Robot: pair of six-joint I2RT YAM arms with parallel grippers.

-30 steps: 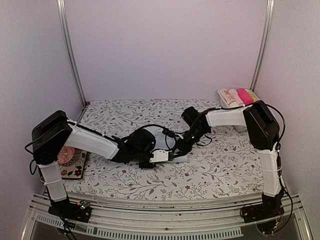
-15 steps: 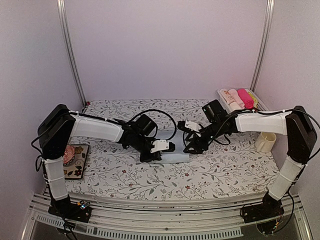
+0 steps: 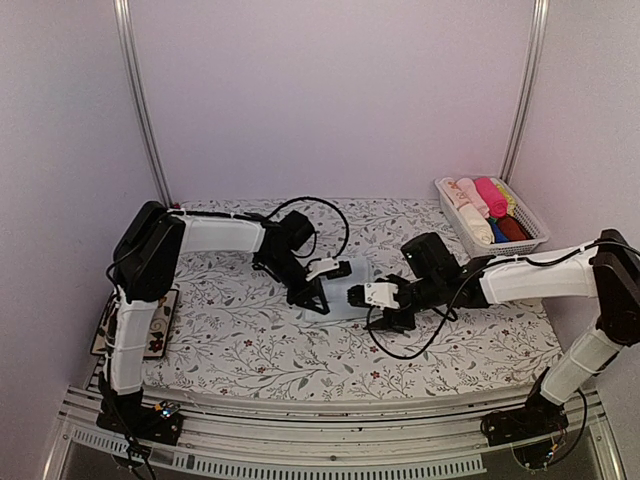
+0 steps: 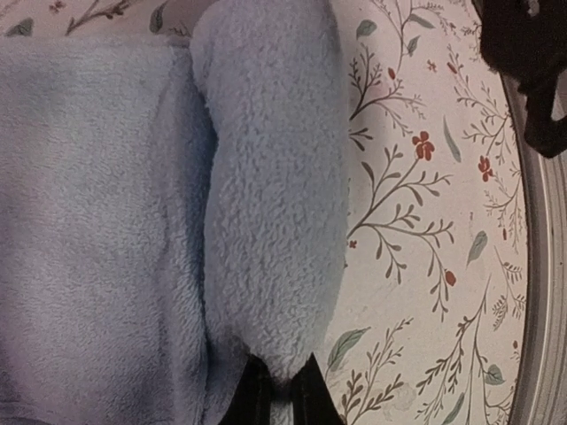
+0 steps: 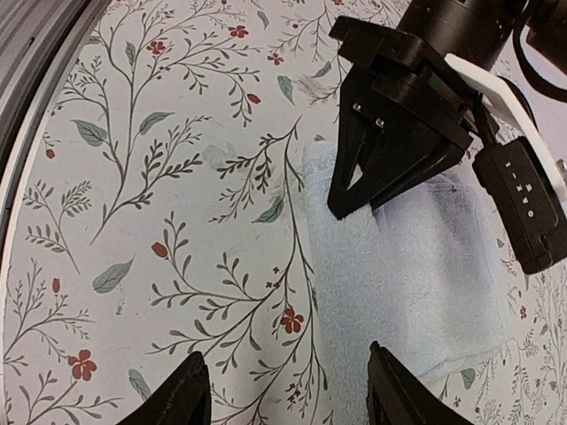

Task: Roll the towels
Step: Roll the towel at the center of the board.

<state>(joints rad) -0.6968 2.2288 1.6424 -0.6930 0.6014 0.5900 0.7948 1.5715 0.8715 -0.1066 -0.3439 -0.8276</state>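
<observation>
Grip on the left first: L jaws (image 4: 281,390) are pinched tight on one end of the rolled part (image 4: 270,195) of the light-blue fleecy towel (image 3: 350,297), which lies mid-counter betw. the two arms. L wrist view shows a fat, fairly even tube w/ the flat part (image 4: 89,248) spread beside it. My read: step in hand is rolling this towel. A first turn or two is done and most of the length is left.

The flowered counter (image 3: 250,350) looks cloth-covered, so the fleece will prob. drag rather than slide. Lift a touch while turning, don't shove.

R jaws (image 5: 291,394) stand open, low over the counter at the towel's edge and facing the L jaws. They aren't touching the fabric as far as I can tell. To do this well:
- Bring R onto the free end of the tube, level w/ L.
- Close on the tube only, not the flat layer beneath.
- Turn both ends together at the same rate, since one end leading gives a cone.
- Hold light tension along the tube for a tight roll. Thick pile will likely spring open if either side lets go early.

Watch the R arm's slack black cable (image 3: 400,355), looped on the counter just by the towel. It could snag.

Far R at the back is a white wire basket (image 3: 541,231) w/ rolled cloths in it, prob. the drop-off once this one's finished.
</observation>
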